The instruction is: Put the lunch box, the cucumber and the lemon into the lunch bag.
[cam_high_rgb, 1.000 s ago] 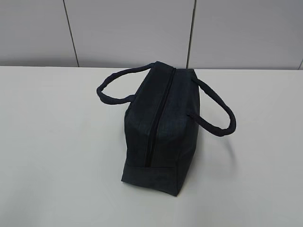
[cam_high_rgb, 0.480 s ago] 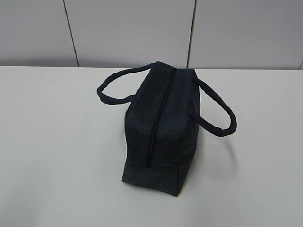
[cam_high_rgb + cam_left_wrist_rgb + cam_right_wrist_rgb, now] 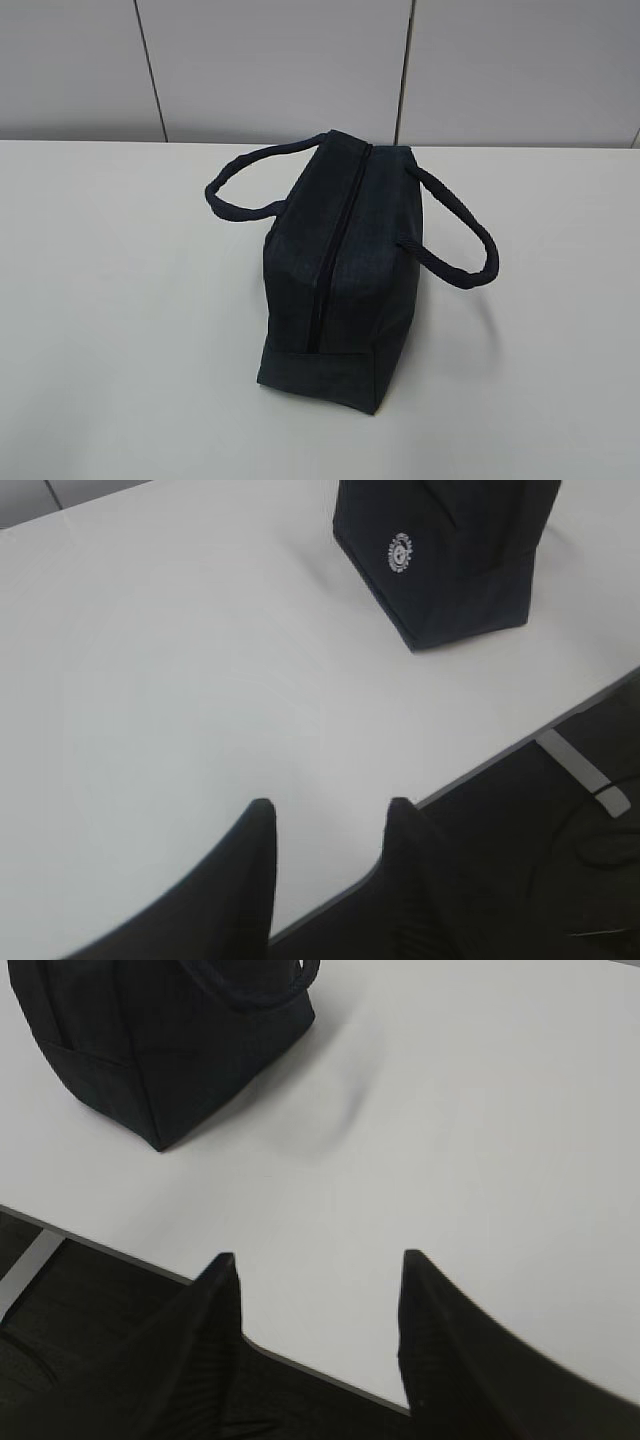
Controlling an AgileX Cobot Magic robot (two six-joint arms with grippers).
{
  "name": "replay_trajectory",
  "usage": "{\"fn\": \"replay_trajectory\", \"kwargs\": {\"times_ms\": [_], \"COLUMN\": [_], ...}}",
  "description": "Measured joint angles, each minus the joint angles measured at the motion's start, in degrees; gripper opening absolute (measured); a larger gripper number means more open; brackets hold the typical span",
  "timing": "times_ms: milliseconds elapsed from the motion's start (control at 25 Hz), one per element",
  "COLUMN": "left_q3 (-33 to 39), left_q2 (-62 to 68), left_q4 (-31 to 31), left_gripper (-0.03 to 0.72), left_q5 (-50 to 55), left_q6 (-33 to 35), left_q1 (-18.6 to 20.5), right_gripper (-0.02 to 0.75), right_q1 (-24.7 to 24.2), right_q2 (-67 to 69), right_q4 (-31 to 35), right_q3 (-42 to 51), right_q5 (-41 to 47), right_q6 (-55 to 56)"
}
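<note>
- The left gripper [image 3: 328,825], two dark tapered fingers, stands parted with bare white tabletop showing between the tips; it holds nothing and hangs over the near table edge
- The right gripper [image 3: 318,1275] is parted wider, also empty, its tips over the same near edge
- Just beyond both, the dark navy boxy fabric lunch bag [image 3: 340,270] stands upright mid-table on the plain white table [image 3: 110,300], apart from both grippers, its two loop handles flopped out to either side
- The black top zipper [image 3: 335,250] runs along the bag's ridge and looks closed along its visible length; no silver pull is visible
- The lunch box, cucumber and lemon show in no view, so I cannot tell whether they are inside the bag or off camera
- Risk: if the bag needs opening, soft fabric could slide or tip when a single gripper tugs the zipper; the other should steady it
- Risk: the splayed handles could snag a finger on approach
- Only the left wrist view shows a small round white logo [image 3: 400,553] on the bag's end panel; both wrist views show the dark floor below the table edge
- Only the exterior view shows the zipper and both handles; it shows neither arm
</note>
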Motion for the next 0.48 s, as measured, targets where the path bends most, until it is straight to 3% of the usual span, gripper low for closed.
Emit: {"fn": "replay_trajectory", "kwargs": {"times_ms": [320,480], "left_q3": [0.0,0.0], "left_q2": [0.0,0.0], "left_q4": [0.7,0.7], "left_gripper": [0.241,0.239], "left_q5": [0.0,-0.1], "left_q6": [0.0,0.0], "left_q1": [13.3,16.7], "right_gripper": [0.383,0.382], "right_q1": [0.0,0.0], "right_q2": [0.0,0.0], "right_q4": [0.1,0.1], "right_q3": [0.0,0.0], "right_q5": [0.0,-0.1], "right_q6": [0.0,0.0]}}
